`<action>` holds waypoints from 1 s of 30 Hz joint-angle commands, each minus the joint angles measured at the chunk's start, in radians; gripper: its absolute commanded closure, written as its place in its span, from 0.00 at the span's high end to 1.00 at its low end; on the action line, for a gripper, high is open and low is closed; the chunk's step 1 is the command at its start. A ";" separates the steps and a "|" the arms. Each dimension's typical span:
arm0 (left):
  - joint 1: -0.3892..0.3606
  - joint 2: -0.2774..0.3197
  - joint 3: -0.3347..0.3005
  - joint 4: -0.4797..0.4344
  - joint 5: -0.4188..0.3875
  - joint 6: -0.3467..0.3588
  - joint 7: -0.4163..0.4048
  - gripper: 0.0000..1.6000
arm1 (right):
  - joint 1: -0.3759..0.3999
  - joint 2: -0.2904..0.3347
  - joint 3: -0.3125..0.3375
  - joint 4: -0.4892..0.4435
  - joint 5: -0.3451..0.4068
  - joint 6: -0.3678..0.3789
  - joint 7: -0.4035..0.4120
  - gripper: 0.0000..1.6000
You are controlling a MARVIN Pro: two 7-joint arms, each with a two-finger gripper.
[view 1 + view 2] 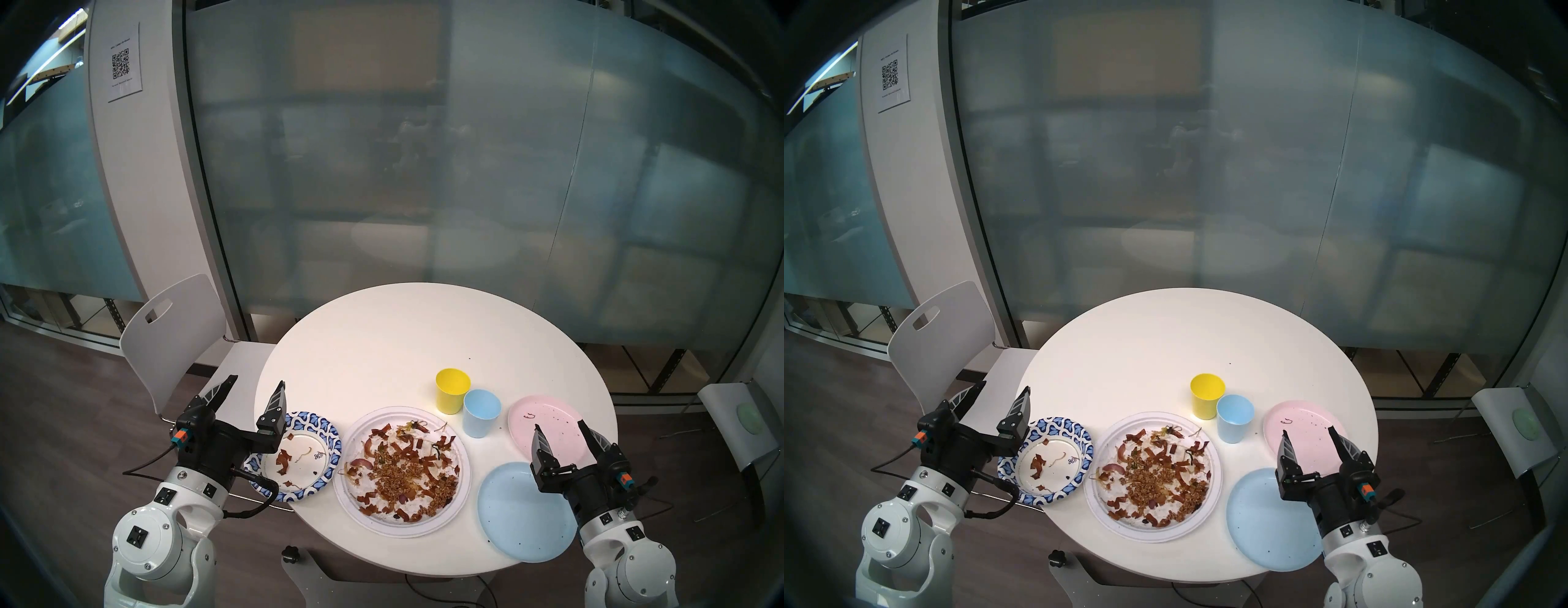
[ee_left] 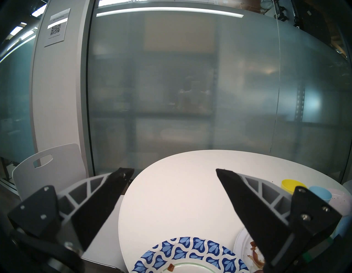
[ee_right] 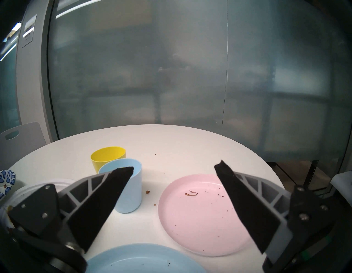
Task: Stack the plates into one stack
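Head view alone shows the scrap-covered white plate (image 1: 445,516) whole; both grippers spread, empty.

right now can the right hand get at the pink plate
Probably yes: the right hand hangs open, empty, above the pink plate's near edge, nothing between. The blue cup stands clear to its left.

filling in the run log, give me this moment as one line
stage: no plates stacked | left gripper: open, empty | right gripper: open, empty | pink plate, light-blue plate: apart
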 commanded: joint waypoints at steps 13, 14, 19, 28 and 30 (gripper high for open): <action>0.000 -0.001 0.000 -0.019 0.001 -0.003 0.002 1.00 | -0.229 -0.112 0.048 -0.069 0.002 -0.065 0.035 1.00; 0.000 -0.001 0.000 -0.019 0.001 -0.003 0.003 1.00 | -0.229 -0.111 0.050 -0.067 0.005 -0.057 0.038 1.00; 0.001 -0.001 0.000 -0.020 0.001 -0.003 0.003 1.00 | -0.214 -0.100 0.060 -0.047 0.000 -0.030 0.043 1.00; 0.000 -0.001 0.000 -0.019 0.000 -0.003 0.003 1.00 | -0.147 -0.072 0.101 0.024 0.029 0.024 0.056 0.93; 0.000 -0.001 0.000 -0.019 0.000 -0.003 0.003 1.00 | -0.135 -0.066 0.104 0.034 0.033 0.030 0.061 1.00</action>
